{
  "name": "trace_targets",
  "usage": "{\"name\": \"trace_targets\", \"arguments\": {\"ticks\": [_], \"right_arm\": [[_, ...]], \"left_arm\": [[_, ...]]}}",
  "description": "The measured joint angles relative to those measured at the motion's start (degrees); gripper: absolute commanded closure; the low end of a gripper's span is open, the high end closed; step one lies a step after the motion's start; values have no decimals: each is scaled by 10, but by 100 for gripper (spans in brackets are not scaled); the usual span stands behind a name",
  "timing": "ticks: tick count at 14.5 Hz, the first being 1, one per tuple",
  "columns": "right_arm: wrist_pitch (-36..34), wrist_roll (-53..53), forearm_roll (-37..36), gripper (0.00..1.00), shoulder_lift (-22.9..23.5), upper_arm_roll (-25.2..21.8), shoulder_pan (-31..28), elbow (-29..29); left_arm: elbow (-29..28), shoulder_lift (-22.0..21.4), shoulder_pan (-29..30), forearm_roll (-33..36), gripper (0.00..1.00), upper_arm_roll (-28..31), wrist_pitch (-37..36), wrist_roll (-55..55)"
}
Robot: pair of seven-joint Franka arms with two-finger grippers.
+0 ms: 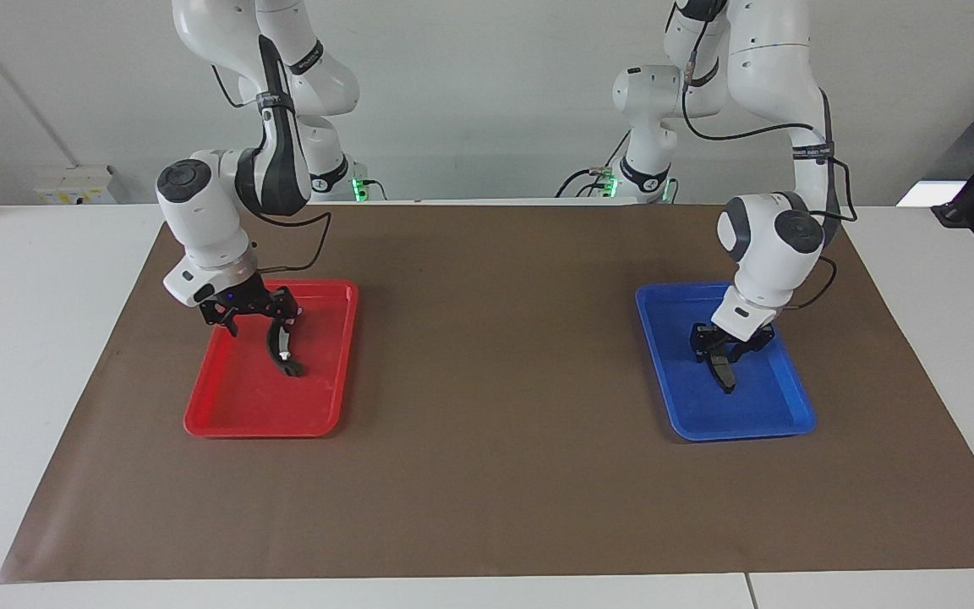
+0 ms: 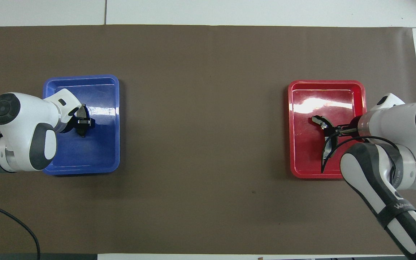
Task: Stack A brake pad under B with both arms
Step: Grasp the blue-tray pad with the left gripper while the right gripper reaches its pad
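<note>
Brown paper covers the tabletop point(image 1: 487, 474); two trays on it, well apart.

Facing view:
- Red tray point(image 1: 233, 414) in the frame's left half, mid-height. B point(image 1: 282, 351) lies flat in it, crescent running top to bottom of the tray, silvery end toward the frame's top.
- Right tool point(image 1: 254, 320) low over B's upper end, fingers spread, one on each side of the crescent. Released, nothing held. Looks like a grasp across the narrow width, prob. because the long curve wouldn't fit between the fingers.
- Blue tray point(image 1: 757, 414) in the frame's right half, same height. A brake pad point(image 1: 725, 374) lies in its upper half; lower tip shows below the tool.
- Left tool point(image 1: 725, 345) down at the pad's upper part. Clenched or not: can't tell from here.

Overhead view:
- Blue tray point(image 2: 96, 155) now at frame left, red tray point(image 2: 302, 159) at frame right.
- Left tool point(image 2: 81, 122) sits over the middle of A brake pad point(image 2: 82, 134); pad ends poke out above and below it. Grip state can't be told here either.
- Right tool point(image 2: 332, 130) over B point(image 2: 318, 120), fingers and cable hide the middle of the crescent.

Judgement: pick-up stage, both arms at their own part, no stack yet. A must go underneath, so I'd expect the left arm to set A down first. Risk: B held near one end could tilt when raised.
</note>
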Motion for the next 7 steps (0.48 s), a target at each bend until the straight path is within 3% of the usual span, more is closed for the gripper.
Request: {"name": "trace_targets", "arguments": {"ticks": [5,7], "right_arm": [[51,-15,0,1,43,0,10,-15],[66,-25,0,1,64,0,10,-15]], "left_arm": [[9,-23,0,0,99,1,-10,-2],[26,-47,-2,0,99,0,-59,-4]]}}
